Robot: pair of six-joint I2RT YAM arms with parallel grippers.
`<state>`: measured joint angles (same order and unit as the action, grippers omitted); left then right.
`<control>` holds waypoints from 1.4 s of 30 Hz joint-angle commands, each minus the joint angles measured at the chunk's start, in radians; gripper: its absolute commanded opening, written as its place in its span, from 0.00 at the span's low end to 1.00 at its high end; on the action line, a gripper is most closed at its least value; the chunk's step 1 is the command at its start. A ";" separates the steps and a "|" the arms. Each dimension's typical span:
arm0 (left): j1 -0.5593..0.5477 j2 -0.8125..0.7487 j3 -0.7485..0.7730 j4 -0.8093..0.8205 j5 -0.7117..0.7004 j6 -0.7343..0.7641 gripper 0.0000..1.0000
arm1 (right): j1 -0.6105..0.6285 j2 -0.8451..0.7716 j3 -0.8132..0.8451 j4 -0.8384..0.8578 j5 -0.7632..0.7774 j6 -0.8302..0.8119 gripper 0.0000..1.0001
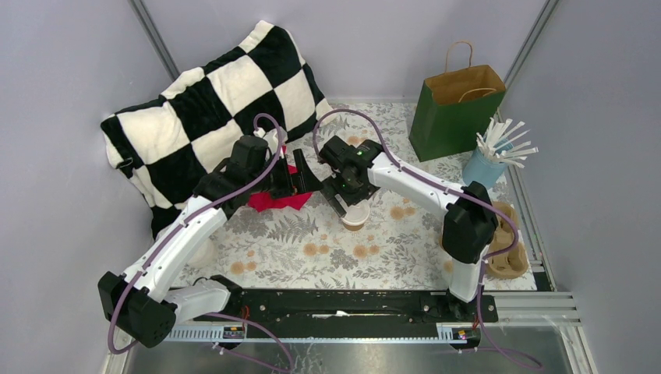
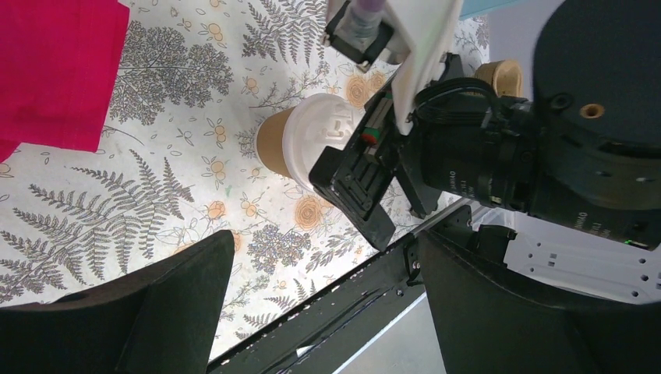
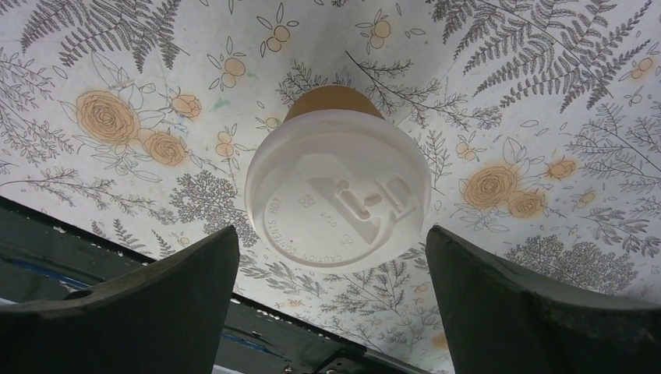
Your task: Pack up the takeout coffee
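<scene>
The takeout coffee [image 1: 355, 216], a small brown paper cup with a white lid, stands upright on the floral tablecloth at mid-table. My right gripper [image 1: 348, 204] hangs over it, open. In the right wrist view the lid [image 3: 339, 191] sits just ahead of the right gripper [image 3: 331, 231], centred between its two spread fingers and touching neither. My left gripper [image 1: 308, 181] is to the cup's left, above the red cloth, and open with nothing in it. From the left wrist the cup [image 2: 300, 140] shows partly behind the right arm's finger; the left gripper [image 2: 326, 238] frames bare cloth.
A red cloth [image 1: 277, 196] lies left of the cup, below a black-and-white checkered pillow [image 1: 210, 101]. A green paper bag [image 1: 454, 101] stands open at the back right, next to a blue holder of white sticks [image 1: 489, 160]. A moulded cup carrier [image 1: 508, 243] sits by the right arm.
</scene>
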<state>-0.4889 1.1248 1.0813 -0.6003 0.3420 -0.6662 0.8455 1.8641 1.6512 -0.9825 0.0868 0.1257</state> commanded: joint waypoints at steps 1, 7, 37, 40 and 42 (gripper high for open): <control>0.003 -0.021 -0.001 0.024 -0.007 0.000 0.92 | 0.018 0.021 0.015 -0.003 0.007 0.014 0.94; 0.003 -0.012 0.005 0.023 -0.007 0.000 0.92 | 0.024 0.034 0.009 -0.001 0.036 0.019 0.91; 0.003 -0.001 0.007 0.023 0.003 -0.001 0.92 | 0.024 -0.015 0.008 0.032 0.059 0.046 0.96; 0.003 0.000 0.007 0.023 0.004 -0.001 0.92 | 0.024 -0.021 -0.004 0.044 0.054 0.049 0.97; 0.003 -0.003 0.006 0.023 0.005 -0.002 0.92 | 0.024 -0.022 0.002 0.035 0.054 0.049 0.98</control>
<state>-0.4889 1.1278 1.0813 -0.6003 0.3397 -0.6662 0.8585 1.8900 1.6386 -0.9550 0.1482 0.1562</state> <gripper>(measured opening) 0.918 0.973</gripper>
